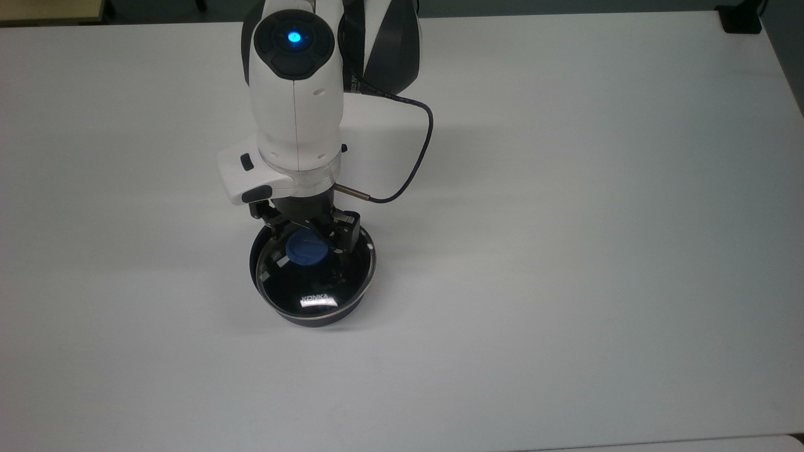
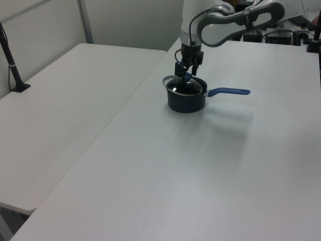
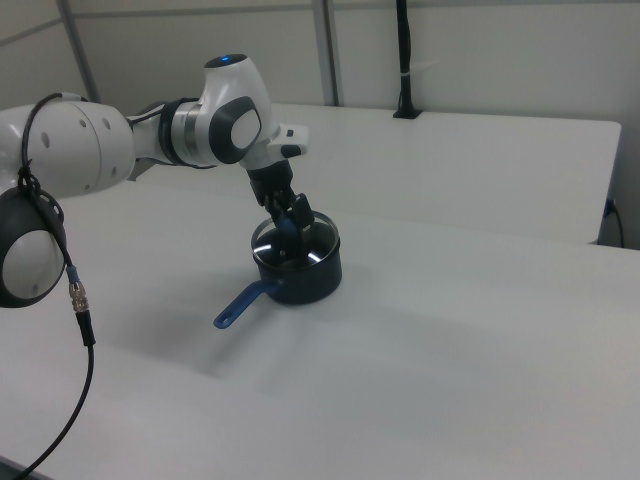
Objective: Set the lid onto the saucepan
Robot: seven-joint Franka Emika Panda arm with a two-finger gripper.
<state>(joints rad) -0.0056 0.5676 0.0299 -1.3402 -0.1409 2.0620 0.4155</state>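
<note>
Two fingers (image 1: 306,242) are opening around the lid's knob over the saucepan (image 2: 186,100); releasing while it tilts could leave it unseated

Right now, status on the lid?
End effector around lid knob, grip unclear. Lid sits on saucepan, possibly tilted. Nothing in the way.

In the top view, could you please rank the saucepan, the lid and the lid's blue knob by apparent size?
1. saucepan and lid: nearly the same outline, so no clear ranking between them.
2. blue knob: clearly smallest, between the fingers of the gripper.
</note>
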